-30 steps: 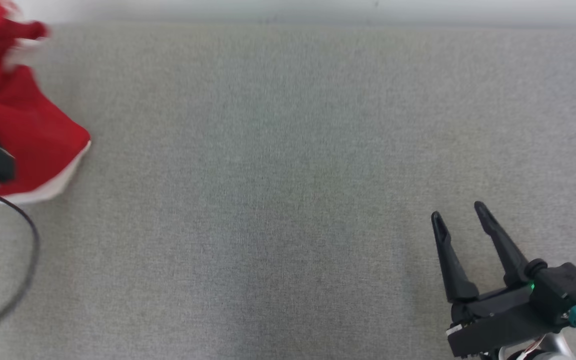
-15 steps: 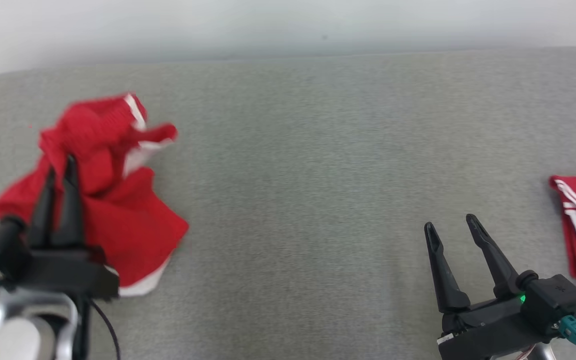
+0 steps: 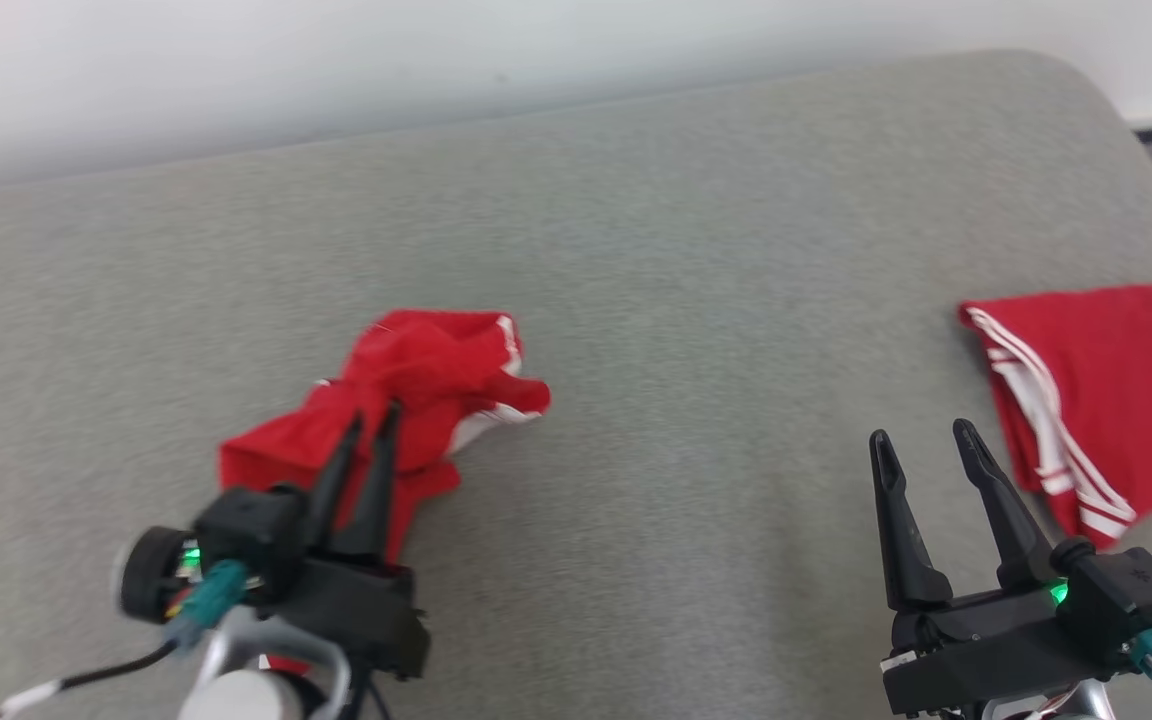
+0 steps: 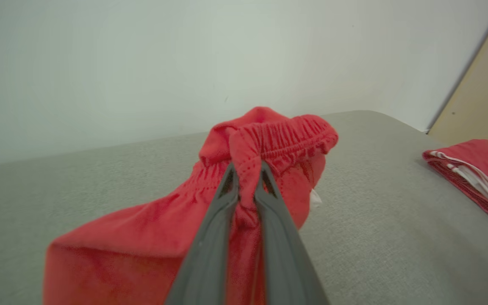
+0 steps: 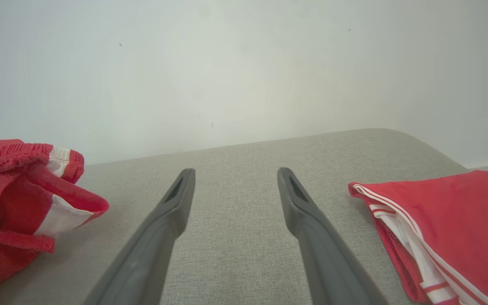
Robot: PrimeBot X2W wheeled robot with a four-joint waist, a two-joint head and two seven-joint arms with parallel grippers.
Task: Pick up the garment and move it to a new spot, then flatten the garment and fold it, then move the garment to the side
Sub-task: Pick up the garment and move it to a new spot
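My left gripper (image 3: 374, 415) is clamped on the garment (image 3: 431, 360), a pair of red shorts with white trim. The two fingers are nearly together, with a fold of the elastic waistband (image 4: 286, 133) pinched between their tips. I take the waistband to be the grip point because it is the thickest, firmest edge and lets the rest of the cloth trail behind as I carry it.

The garment lies bunched around and ahead of the fingers. The gathered waistband rises just past the tips and the looser leg cloth falls back along both sides toward the wrist. Its long axis runs roughly along the fingers, slanting a little to their right. A white-edged hem pokes out to the right of the tips. I cannot tell whether the lower cloth is touching the grey cushion (image 3: 696, 250) or hanging just above it.

To the right of that hem is bare cushion, which I judge a good spot for flattening.

Further right, my right gripper (image 3: 920, 432) stands with its fingers spread wide and nothing between them, parked low over the cushion. I read that as waiting to take a second corner. Just beyond its right finger lies a folded red piece (image 3: 1106, 380) with white stripes, apart from the fingers.
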